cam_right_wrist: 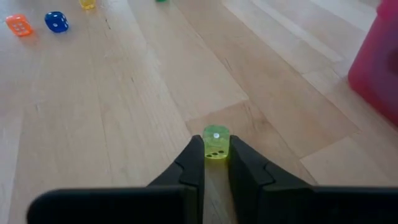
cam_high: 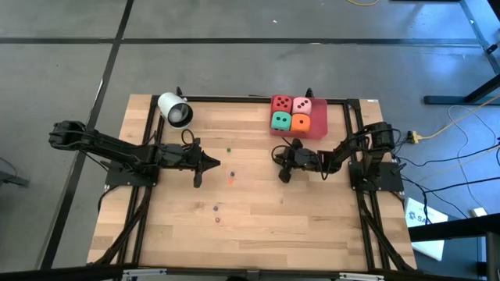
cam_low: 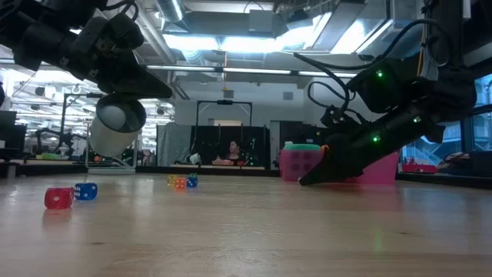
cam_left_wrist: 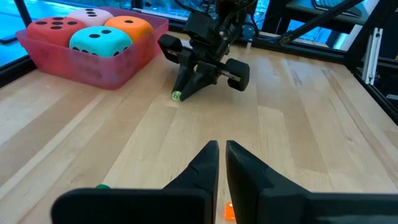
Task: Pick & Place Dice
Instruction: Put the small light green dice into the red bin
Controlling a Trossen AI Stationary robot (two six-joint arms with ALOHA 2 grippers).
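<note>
yellow-green and tiny, the die (cam_right_wrist: 216, 144) is sitting pinched at the very tips of the right gripper (cam_right_wrist: 216, 155), risking squirting out across the bench (cam_right_wrist: 124, 112) during lifting, while the left gripper (cam_left_wrist: 222, 163) is waiting closed

Layout: table (cam_high: 258, 211), tray (cam_high: 315, 129) at far edge.
Four large dice (cam_high: 291, 112) sit in tray; cylinder (cam_high: 175, 110) lies well left of it; small dice (cam_high: 230, 180) scattered mid-table between both arms.

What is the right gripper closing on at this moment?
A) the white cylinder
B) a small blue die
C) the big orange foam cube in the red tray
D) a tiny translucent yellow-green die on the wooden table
D: the right wrist view shows the right gripper with its dark fingers pinching the tiny translucent yellow-green die against the wooden table.
</note>
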